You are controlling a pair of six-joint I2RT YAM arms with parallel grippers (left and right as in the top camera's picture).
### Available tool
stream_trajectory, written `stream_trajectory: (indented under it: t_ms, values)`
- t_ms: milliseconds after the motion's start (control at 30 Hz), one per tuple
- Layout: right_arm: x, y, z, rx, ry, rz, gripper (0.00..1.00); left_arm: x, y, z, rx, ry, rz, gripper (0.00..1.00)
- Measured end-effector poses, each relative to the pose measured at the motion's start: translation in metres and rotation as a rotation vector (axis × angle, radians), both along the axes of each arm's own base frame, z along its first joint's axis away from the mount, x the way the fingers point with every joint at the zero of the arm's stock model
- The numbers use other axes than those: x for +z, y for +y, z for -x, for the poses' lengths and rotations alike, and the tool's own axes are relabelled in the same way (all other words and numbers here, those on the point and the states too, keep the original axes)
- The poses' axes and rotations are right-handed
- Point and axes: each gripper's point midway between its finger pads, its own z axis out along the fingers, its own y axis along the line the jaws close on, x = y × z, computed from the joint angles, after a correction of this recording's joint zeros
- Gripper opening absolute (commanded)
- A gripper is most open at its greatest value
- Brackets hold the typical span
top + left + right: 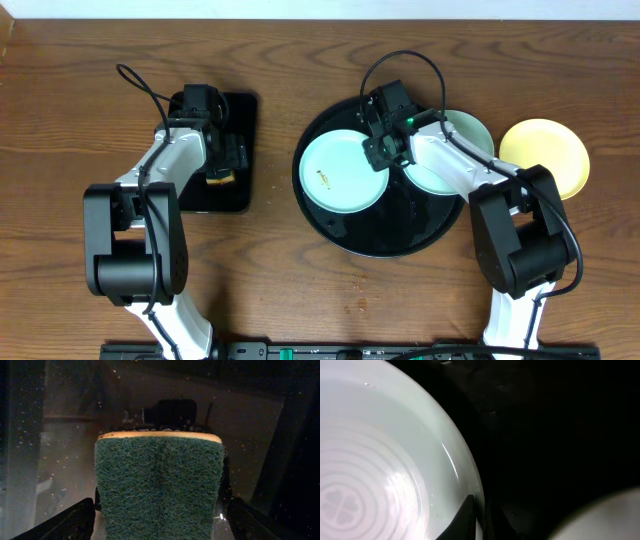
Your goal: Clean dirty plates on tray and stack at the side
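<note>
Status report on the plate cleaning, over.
Right gripper shut on the smeared blue-white plate at its rim, on the round tray. Left gripper straddles the sponge, grip unclear. Second blue-white plate partly under right arm; yellow plate off tray.

brown wooden table (300, 300): is showing streaky grain, looking matt.
large round black tray (380, 230): is gleaming, glossy and smooth.
pale blue-white round plate (345, 172), at nine o'clock on the tray: is shining like glaze, with faint moulded rings.
pale yellow round plate (545, 155): is looking smooth, softly sheened.
green-and-yellow rectangular sponge (159, 490): is showing a rough fibrous scouring face over foam.
small rectangular black tray (245, 130): is reflecting glossily, speckled.
</note>
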Motion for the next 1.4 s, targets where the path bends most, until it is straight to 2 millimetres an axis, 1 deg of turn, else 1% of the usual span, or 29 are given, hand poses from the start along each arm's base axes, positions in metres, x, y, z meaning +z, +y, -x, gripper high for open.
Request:
stream_trajectory:
  t_ms: [167,267,333,400,467,500,633,733,1267,1300,1400]
  values:
    - [0.002,-0.011,-0.007,-0.028,-0.035,0.054,0.05,0.0,0.0,0.0,0.0,0.0,0.0,0.84]
    - [0.002,-0.016,-0.009,-0.046,-0.044,0.075,0.2,0.0,0.0,0.0,0.0,0.0,0.0,0.84]
    - [0.002,-0.02,-0.01,-0.055,-0.047,0.083,0.24,0.0,0.0,0.0,0.0,0.0,0.0,0.85]
    - [0.002,-0.021,-0.011,-0.057,-0.048,0.081,0.24,0.0,0.0,0.0,0.0,0.0,0.0,0.84]
    - [0.003,-0.02,-0.013,-0.058,-0.056,0.076,0.24,0.0,0.0,0.0,0.0,0.0,0.0,0.84]
    - [0.004,-0.019,-0.015,-0.058,-0.066,0.068,0.22,0.0,0.0,0.0,0.0,0.0,0.0,0.85]
    - [0.002,-0.013,-0.018,-0.051,-0.086,0.035,0.07,0.0,0.0,0.0,0.0,0.0,0.0,0.84]
    - [-0.001,-0.012,-0.017,-0.051,-0.085,0.022,0.01,0.0,0.0,0.0,0.0,0.0,0.0,0.84]
    - [0.0,-0.007,-0.016,-0.042,-0.079,-0.003,0.02,0.001,0.0,-0.004,0.0,-0.019,0.0,0.85]
    - [0.0,-0.007,-0.016,-0.041,-0.078,-0.003,0.02,0.001,0.0,-0.004,0.0,-0.018,0.0,0.98]
    - [0.0,-0.007,-0.016,-0.041,-0.079,-0.004,0.03,0.002,0.0,-0.006,-0.001,-0.026,-0.001,0.98]
